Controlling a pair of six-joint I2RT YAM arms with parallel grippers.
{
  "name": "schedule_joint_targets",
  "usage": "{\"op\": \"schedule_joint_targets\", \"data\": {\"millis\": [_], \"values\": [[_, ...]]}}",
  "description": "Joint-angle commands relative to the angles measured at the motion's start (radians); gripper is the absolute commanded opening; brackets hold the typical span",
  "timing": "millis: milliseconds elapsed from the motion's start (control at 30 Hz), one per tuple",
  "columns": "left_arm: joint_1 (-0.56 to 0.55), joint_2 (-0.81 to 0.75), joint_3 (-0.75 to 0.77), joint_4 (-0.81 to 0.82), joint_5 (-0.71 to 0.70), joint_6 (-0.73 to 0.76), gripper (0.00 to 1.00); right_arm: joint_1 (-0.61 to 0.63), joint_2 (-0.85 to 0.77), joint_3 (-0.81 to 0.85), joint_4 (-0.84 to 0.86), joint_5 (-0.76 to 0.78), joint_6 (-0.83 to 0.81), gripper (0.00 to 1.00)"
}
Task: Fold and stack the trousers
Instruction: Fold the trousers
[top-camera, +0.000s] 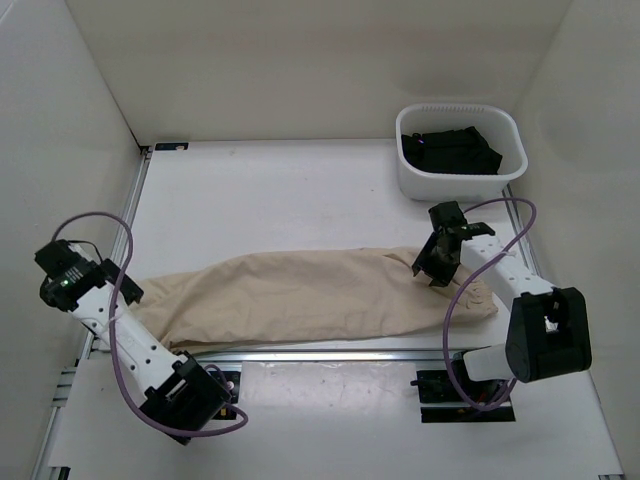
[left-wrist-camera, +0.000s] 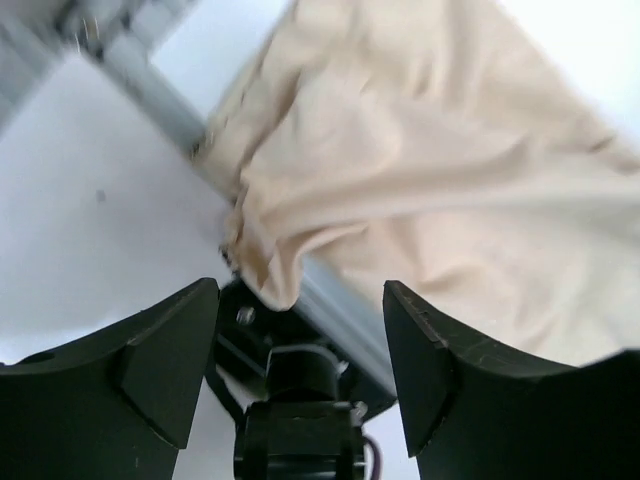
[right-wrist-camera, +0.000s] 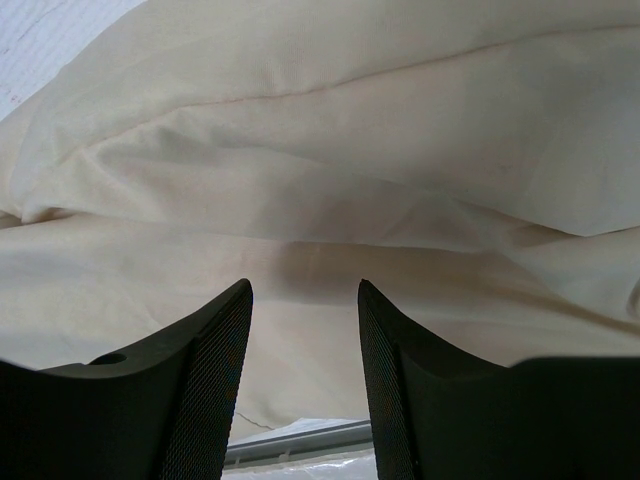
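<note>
Along the near edge of the tabletop (top-camera: 280, 200) the trousers (top-camera: 300, 295) lie stretched out left to right, not yet folded short. Their near side runs beside the metal rail (top-camera: 330, 352).

The left gripper (left-wrist-camera: 300, 295) is open with nothing between its fingers. It looks down on the left end of the cloth, which droops over the rail. The right gripper (right-wrist-camera: 303, 295) hovers close above the right end, fingers apart. No cloth appears pinched between them.

The main risk, as I judge it, is that draped left end. A grasp made there could catch the rail, or take only one layer, so the fold would come out crooked. A pull toward the near side could drag more cloth off the edge.

On the right the fabric lies in soft ridges. Closing on a ridge may bunch it, or lift only the upper layer.

The white basket (top-camera: 450, 187) of dark clothes (top-camera: 450, 150) stands well apart at the far right and seems no hazard.
</note>
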Motion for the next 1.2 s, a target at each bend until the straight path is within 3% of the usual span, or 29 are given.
{"op": "schedule_joint_targets", "data": {"millis": [0, 167, 400, 600, 767, 933, 1000, 1067, 1167], "values": [[0.002, 0.022, 0.102, -0.022, 0.117, -0.001, 0.78, 0.015, 0.026, 0.042, -0.005, 0.014, 0.008, 0.52], [0.002, 0.153, 0.035, 0.231, 0.029, -0.001, 0.81, 0.024, 0.058, 0.060, -0.005, 0.023, -0.001, 0.52], [-0.008, 0.431, 0.024, 0.293, 0.136, -0.001, 0.84, 0.024, 0.088, 0.060, 0.005, 0.043, -0.001, 0.52], [-0.020, 0.549, -0.049, 0.337, 0.087, -0.001, 0.84, 0.024, 0.098, 0.026, -0.008, 0.056, 0.008, 0.52], [-0.020, 0.582, -0.088, 0.369, 0.068, -0.001, 0.66, 0.024, 0.098, 0.017, 0.001, 0.056, 0.018, 0.52], [-0.020, 0.602, -0.117, 0.383, 0.059, -0.001, 0.55, 0.024, 0.098, 0.017, 0.001, 0.065, 0.018, 0.52], [-0.020, 0.612, -0.117, 0.392, 0.044, -0.001, 0.29, 0.024, 0.098, 0.017, 0.001, 0.065, 0.018, 0.52], [-0.020, 0.612, -0.098, 0.403, 0.035, -0.001, 0.14, 0.024, 0.098, 0.017, 0.001, 0.065, 0.018, 0.52], [-0.020, 0.559, -0.045, 0.403, 0.061, -0.001, 0.14, 0.024, 0.108, -0.012, 0.001, 0.076, 0.018, 0.52]]}}
